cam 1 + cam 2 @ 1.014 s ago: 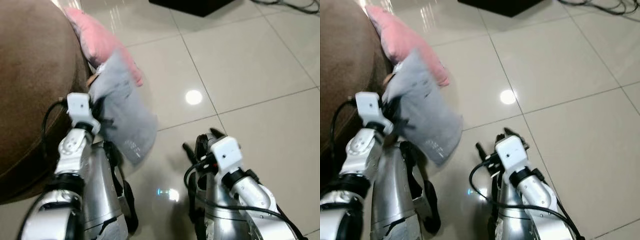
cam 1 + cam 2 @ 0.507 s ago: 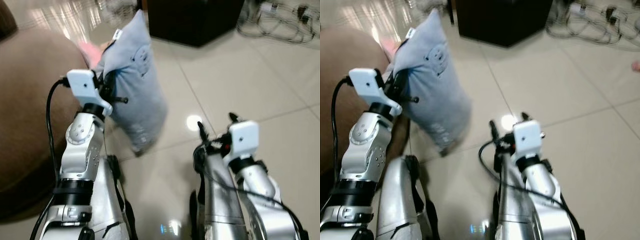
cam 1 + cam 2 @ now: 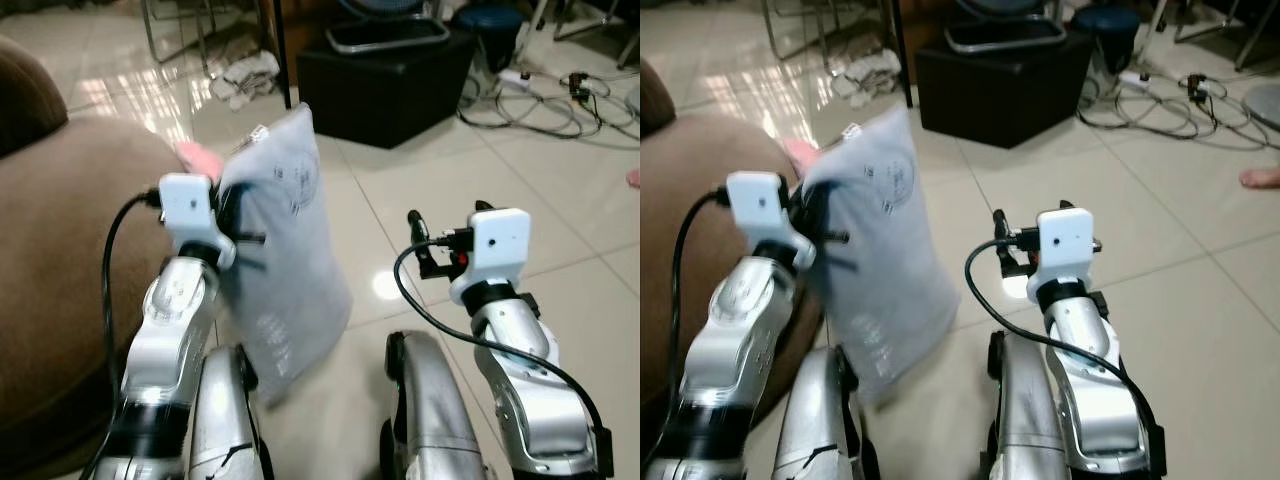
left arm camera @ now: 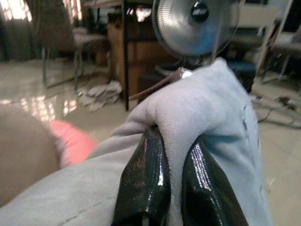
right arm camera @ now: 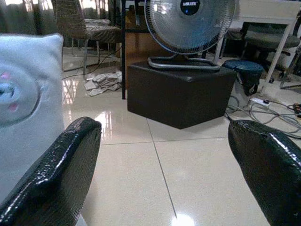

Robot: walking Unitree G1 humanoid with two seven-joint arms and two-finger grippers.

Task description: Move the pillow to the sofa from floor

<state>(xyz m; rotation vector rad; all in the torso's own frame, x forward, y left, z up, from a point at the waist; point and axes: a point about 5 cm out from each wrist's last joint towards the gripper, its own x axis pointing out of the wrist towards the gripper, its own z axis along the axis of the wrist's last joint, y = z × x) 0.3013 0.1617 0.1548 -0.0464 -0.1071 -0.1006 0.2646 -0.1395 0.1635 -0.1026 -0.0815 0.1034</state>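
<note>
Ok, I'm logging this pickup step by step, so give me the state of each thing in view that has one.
grey pillow: lifted off the floor, hanging beside the sofa.
left gripper: shut, pinching a fold of the grey pillow.
right gripper: open, holding nothing, raised over the tiles.
pink pillow: lying low against the sofa, mostly hidden.
brown sofa: no pillow on its seat yet.
fan: standing on the black box; whether it runs cannot be told.

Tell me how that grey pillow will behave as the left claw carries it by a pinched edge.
The grey pillow is probably soft and floppy: its fabric bunches between the left claw fingers and its body hangs below the grip. It seems light, held by one pinch. It may swing or slip, since so little fabric is caught.
</note>
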